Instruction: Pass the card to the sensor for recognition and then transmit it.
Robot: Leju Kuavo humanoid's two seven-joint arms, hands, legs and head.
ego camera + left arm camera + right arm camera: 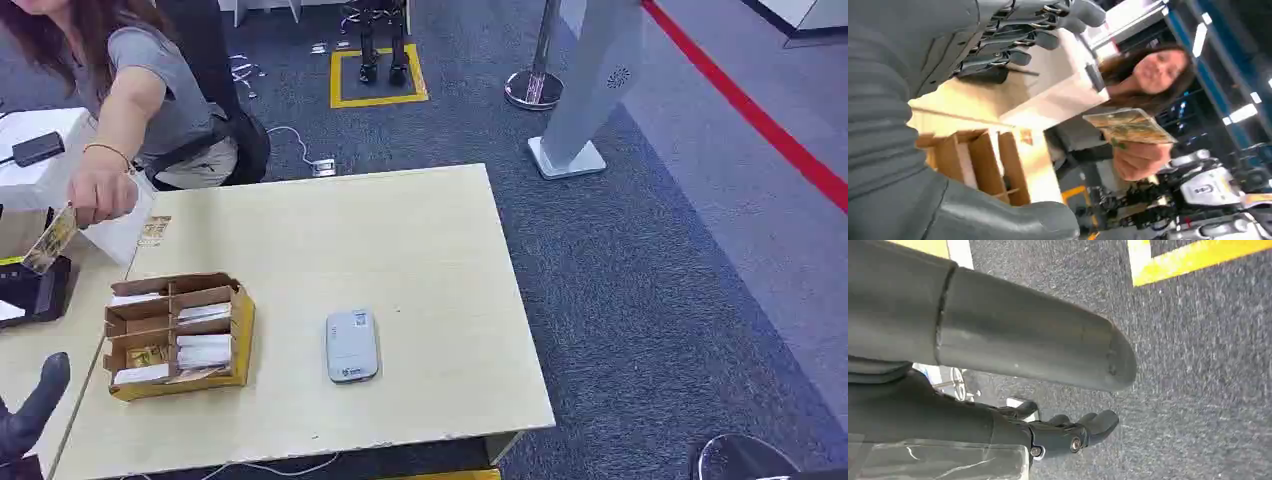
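Note:
A person at the table's far left holds a patterned card (50, 240) in one hand (100, 195), out over the table's left edge. The left wrist view shows the same card (1128, 125) pinched in that hand (1138, 160), apart from my fingers (1018, 37). My left hand (30, 415) is at the lower left corner, open, fingers spread and holding nothing. The grey card sensor (351, 345) lies flat in the middle of the wooden table (400, 250). My right hand (1068, 432) hangs above the carpet, holding nothing, thumb (1038, 347) and fingers apart.
A cardboard box (178, 335) with compartments of cards stands left of the sensor. A dark device (35, 290) lies on the side table at the left. A grey stand (585, 90) and a post base (533, 88) rise on the carpet beyond the table.

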